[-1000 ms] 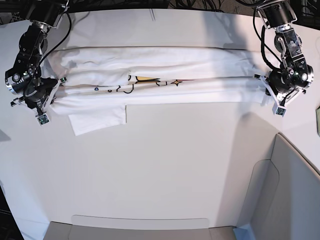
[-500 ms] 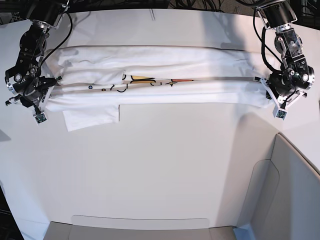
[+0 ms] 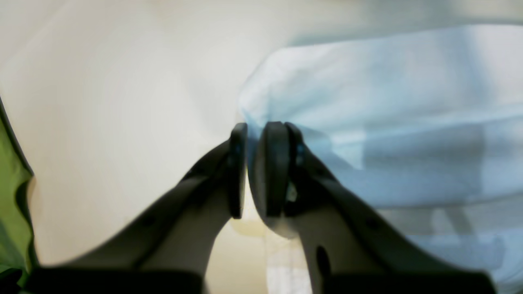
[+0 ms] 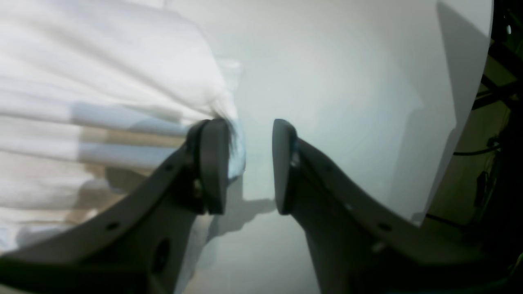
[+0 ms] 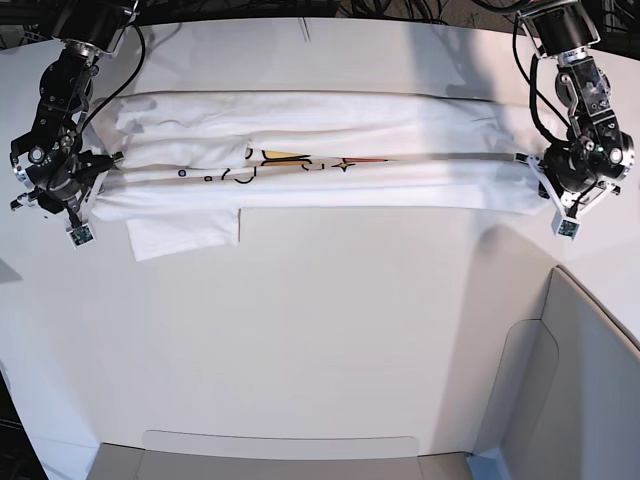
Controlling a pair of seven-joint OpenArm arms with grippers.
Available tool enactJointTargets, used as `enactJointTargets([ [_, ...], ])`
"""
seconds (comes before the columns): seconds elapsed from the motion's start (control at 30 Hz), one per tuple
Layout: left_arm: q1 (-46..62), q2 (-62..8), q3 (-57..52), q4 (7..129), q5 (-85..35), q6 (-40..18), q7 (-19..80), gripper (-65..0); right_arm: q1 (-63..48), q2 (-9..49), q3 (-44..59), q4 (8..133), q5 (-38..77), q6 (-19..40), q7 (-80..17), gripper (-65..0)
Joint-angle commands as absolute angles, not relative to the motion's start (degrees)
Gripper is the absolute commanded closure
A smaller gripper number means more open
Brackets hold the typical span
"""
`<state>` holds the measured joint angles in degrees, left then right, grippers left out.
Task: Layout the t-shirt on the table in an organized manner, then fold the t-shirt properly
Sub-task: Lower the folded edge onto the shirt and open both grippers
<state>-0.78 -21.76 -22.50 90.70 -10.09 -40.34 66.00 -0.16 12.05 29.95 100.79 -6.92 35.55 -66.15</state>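
Change: since a second ago the white short-sleeved cloth t-shirt (image 5: 310,165) with its strip of blue, yellow and orange print has stayed almost in place; the loose sleeve flap at the near left has too, and the right gripper's jaws have parted.
Shirt position: stretched lengthwise across the far part of the large smooth white table (image 5: 330,330), both long sides partly folded inward so only a narrow band of print shows along the middle seam.
Left gripper (image 3: 250,169): clenched on the shirt's end, a thin fold of cloth pinched between the dark pads.
Right gripper (image 4: 247,165): released, jaws standing apart, with the cloth's edge resting against one pad only.
Done: the shirt is held up and stretched, the lengthwise fold still under way.
Left: by my reading, finishing the lengthwise fold, tucking in the stray sleeve, freeing the left end, then folding the long strip crosswise.
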Motion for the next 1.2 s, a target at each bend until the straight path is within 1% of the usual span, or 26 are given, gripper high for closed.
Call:
enactJointTargets([
  [0.0,-1.63,-22.90,-22.99,91.65,-9.36,-40.00,65.63,-9.3,0.57,13.05,30.37,102.11,-8.04,35.47,-65.98,-19.5],
  [0.1,-1.71,-22.90,-23.08,91.65,-9.54,-40.00,65.36,-10.0,-0.13,12.97,30.11,103.87,-7.96,35.56,-65.80,-19.5],
  [0.27,-3.56,-22.64,-23.16,91.65,-9.63,-40.00,65.63,-15.8,-0.48,12.79,30.20,106.86,-7.96,35.47,-65.71,-19.5],
  [1.0,-3.30,-22.64,-22.64,91.65,-9.63,-40.00,65.71,-16.0,-4.09,12.97,30.02,106.59,-8.13,35.38,-65.98,-19.7],
  [1.07,-3.21,-22.64,-22.55,91.65,-9.63,-40.00,65.71,-16.0,-4.18,12.97,29.93,106.51,-8.04,35.38,-65.89,-21.4],
  [1.17,-3.21,-22.64,-22.73,91.65,-9.63,-40.00,65.71,-16.0,-4.18,12.88,29.93,106.42,-8.04,35.38,-65.80,-26.1],
])
